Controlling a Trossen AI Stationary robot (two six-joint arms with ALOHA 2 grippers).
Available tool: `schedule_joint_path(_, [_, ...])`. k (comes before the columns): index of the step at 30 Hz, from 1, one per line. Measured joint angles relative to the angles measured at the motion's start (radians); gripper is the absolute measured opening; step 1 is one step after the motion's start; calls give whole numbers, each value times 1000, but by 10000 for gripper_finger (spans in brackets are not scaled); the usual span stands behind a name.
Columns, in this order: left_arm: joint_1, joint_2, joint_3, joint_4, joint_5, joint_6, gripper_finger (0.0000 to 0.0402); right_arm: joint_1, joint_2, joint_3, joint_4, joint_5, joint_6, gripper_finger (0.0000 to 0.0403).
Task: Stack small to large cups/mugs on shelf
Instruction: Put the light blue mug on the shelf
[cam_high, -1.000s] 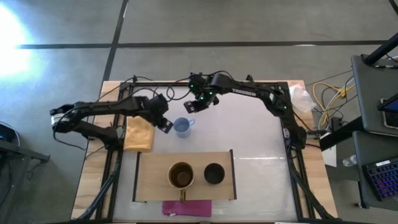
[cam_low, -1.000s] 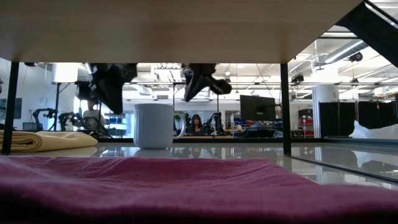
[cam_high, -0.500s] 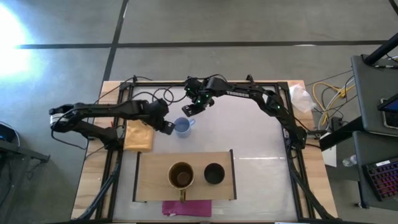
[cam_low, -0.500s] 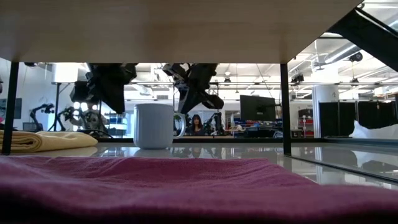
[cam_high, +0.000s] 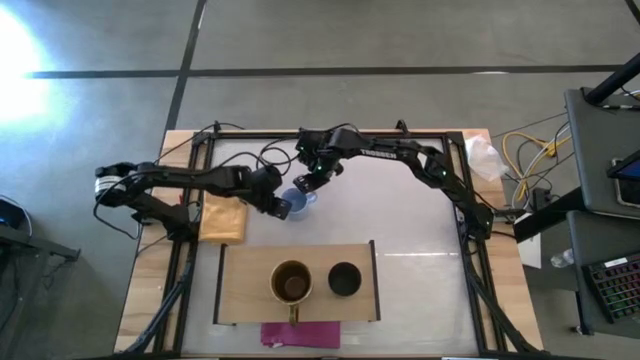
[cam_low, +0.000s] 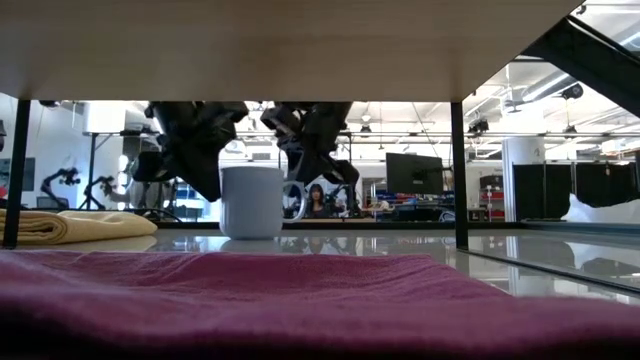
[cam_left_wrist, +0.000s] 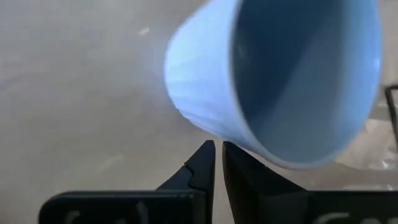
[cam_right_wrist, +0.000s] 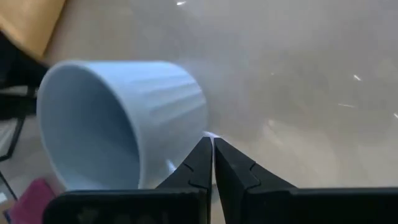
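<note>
We take the pale blue mug (cam_high: 296, 202) as our landmark. It stands upright on the white table (cam_high: 400, 215), behind the shelf (cam_high: 240, 285) and just beside the folded yellow cloth (cam_high: 223, 215), which lies on its left side.

The left gripper (cam_high: 279, 208) is at the left side of the mug, right against its wall. In the left wrist view its 2 fingers (cam_left_wrist: 202, 163) are almost together, with only a thin gap, and the tips are just under the mug's rim (cam_left_wrist: 280, 93); they hold nothing between them.

The right gripper (cam_high: 311, 180) is behind the mug and a little to its right, near the handle side. In the right wrist view its 2 fingers (cam_right_wrist: 200, 160) are pressed together and the tips are at the ribbed outer wall of the mug (cam_right_wrist: 124, 118); nothing is held here also. We cannot tell if the tips really touch the mug.

In the low view both grippers hang down close on the 2 sides of the mug (cam_low: 251, 202).

In front of the mug, on the shelf, stand the brown mug (cam_high: 291, 282) and, to its right, the black cup (cam_high: 344, 279). A magenta strip (cam_high: 300, 333) lies at the front edge of the shelf.
</note>
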Motion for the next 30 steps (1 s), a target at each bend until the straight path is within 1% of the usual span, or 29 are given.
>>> schedule_joint_path(4, [18,0,1,8,-40,3,16,20,0,0,-21,-34,-18,9])
schedule_joint_path(7, [27,-1,2,7,-43,55,16,32,0,0,-28,-43,-18,8])
schedule_joint_path(12, [27,0,2,16,-45,60,16,30,0,0,-29,-42,-21,8])
schedule_joint_path(17, [6,-31,2,18,19,29,16,25,0,0,-8,-25,-28,9])
schedule_joint_path(20, [-21,-55,0,25,21,27,16,18,0,16,-10,-29,-28,8])
schedule_joint_path(22, [-30,-68,-8,25,11,16,16,16,-2,35,-10,-31,-29,8])
schedule_joint_path(25, [-33,-79,-22,18,-31,3,16,15,-3,65,-12,-32,-40,8])
schedule_joint_path(30, [-22,-72,-31,22,-58,8,16,14,-4,72,-41,-31,-54,9])
